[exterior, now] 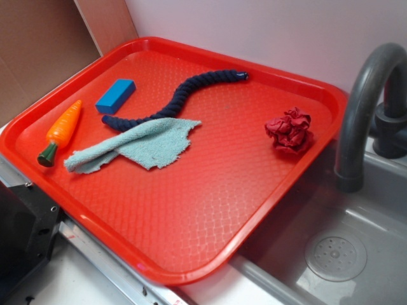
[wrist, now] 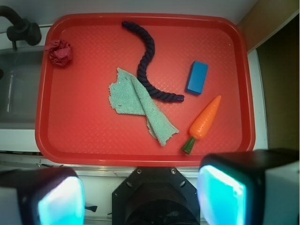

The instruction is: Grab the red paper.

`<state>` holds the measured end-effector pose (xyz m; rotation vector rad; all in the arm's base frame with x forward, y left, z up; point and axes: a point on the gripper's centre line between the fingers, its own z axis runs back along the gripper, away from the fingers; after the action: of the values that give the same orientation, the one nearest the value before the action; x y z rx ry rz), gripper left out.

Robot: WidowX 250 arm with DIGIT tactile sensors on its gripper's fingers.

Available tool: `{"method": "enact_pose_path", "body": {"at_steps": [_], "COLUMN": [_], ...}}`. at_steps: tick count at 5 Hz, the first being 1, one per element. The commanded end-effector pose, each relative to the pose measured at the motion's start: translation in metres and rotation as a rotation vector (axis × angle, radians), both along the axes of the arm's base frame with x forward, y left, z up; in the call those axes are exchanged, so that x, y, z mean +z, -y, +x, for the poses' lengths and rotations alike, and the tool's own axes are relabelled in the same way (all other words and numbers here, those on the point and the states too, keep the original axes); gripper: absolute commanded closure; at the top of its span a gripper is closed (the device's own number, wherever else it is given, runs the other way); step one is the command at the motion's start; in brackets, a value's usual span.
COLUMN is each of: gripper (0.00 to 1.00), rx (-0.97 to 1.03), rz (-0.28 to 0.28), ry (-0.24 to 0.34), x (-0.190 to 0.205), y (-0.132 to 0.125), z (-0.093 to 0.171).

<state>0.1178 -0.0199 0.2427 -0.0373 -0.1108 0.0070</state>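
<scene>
The red paper [exterior: 290,130] is a dark red crumpled ball lying near the right edge of the big red tray [exterior: 191,210], close to the grey faucet. The wrist view has the same red paper [wrist: 60,52] in the tray's top left corner. My gripper [wrist: 140,197] hovers high above the robot base, off the tray's near edge, far from the ball. Its fingers [wrist: 220,194] stand wide apart with nothing between them. The gripper does not show in the exterior view.
On the tray lie a dark blue rope [exterior: 178,98], a teal cloth [exterior: 137,146], a blue block [exterior: 116,95] and a toy carrot [exterior: 60,132]. A grey faucet [exterior: 365,95] and sink [exterior: 331,254] sit right of the tray. A brown board stands at back left.
</scene>
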Motion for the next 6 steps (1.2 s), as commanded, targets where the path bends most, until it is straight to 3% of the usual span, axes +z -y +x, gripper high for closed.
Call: {"method": "enact_pose_path", "body": {"at_steps": [1, 2, 3, 5, 6], "gripper": [0.0, 0.0, 0.0, 0.0, 0.0], "rx": [0.0, -0.16, -0.358, -0.851, -1.097], "rz": [0.0, -0.025, 0.093, 0.028, -0.022], "ry": [0.0, -0.016, 0.043, 0.193, 0.222], "x": [0.0, -0.014, -0.032, -0.067, -0.087], "y": [0.0, -0.004, 0.0, 0.037, 0.055], "z": [0.0, 0.034, 0.076, 0.132, 0.152]}}
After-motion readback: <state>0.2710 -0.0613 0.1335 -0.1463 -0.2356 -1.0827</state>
